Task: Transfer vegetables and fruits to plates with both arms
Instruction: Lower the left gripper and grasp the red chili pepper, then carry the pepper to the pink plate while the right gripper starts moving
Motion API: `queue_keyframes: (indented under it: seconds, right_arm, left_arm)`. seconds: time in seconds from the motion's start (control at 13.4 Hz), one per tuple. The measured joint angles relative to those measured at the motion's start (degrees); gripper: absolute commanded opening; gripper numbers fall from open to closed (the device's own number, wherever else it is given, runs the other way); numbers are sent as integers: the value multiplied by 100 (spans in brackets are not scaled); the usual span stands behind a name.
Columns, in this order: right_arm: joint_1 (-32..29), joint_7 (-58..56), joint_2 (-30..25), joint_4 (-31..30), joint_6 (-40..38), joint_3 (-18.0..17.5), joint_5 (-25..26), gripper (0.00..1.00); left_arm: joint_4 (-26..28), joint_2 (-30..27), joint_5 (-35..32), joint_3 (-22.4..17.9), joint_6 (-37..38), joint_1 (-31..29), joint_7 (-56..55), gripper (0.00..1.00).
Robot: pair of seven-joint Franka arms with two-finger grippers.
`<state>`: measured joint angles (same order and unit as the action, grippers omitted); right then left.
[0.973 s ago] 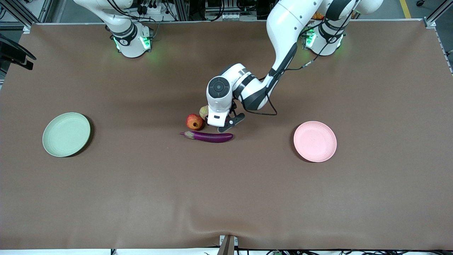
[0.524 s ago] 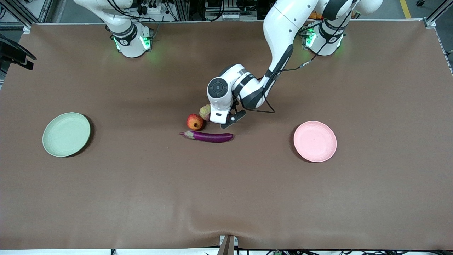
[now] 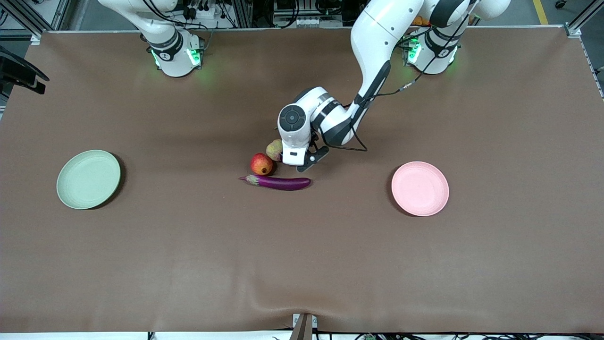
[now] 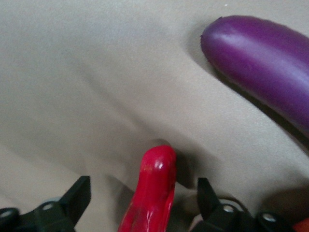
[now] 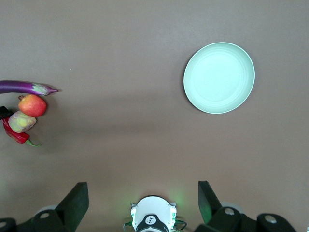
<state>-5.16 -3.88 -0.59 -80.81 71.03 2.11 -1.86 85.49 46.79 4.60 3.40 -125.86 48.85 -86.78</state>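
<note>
Front view: the left end effector is down at the middle of the bench, its wrist covering the spot just beside the pale yellow-green fruit and the red-orange fruit. The eggplant lies just nearer the camera, its long axis along the bench's length, stem cap toward the right arm's end. The pale pink plate sits toward the left arm's end, the pale green plate toward the right arm's end, both bare. The left arm is by far the nearer to the produce.

Left wrist view: the red chili pepper, glossy and smooth, lies between the spread fingers, which stand clear of it on either side, nothing gripped. Its long axis runs out ahead between them, so closing should pinch across its width. The eggplant's blunt purple end is near.

Right wrist view: the right end effector waits released, high over its base, produce well apart from it
</note>
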Motion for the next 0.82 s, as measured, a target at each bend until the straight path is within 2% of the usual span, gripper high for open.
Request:
queue_keyframes:
  seconds: [0.07, 0.52, 0.82]
  right_arm:
    - [0, 0, 4, 0, 0, 0, 0, 100]
    - [0, 0, 15, 0, 0, 0, 0, 100]
    - [0, 0, 23, 0, 0, -3, 0, 100]
  left_arm:
    - [4, 0, 0, 1, 0, 6, -97, 0]
    - [-16, -8, 0, -4, 34, 9, -343, 0]
    - [-203, -341, -7, -42, 795, -129, 38, 0]
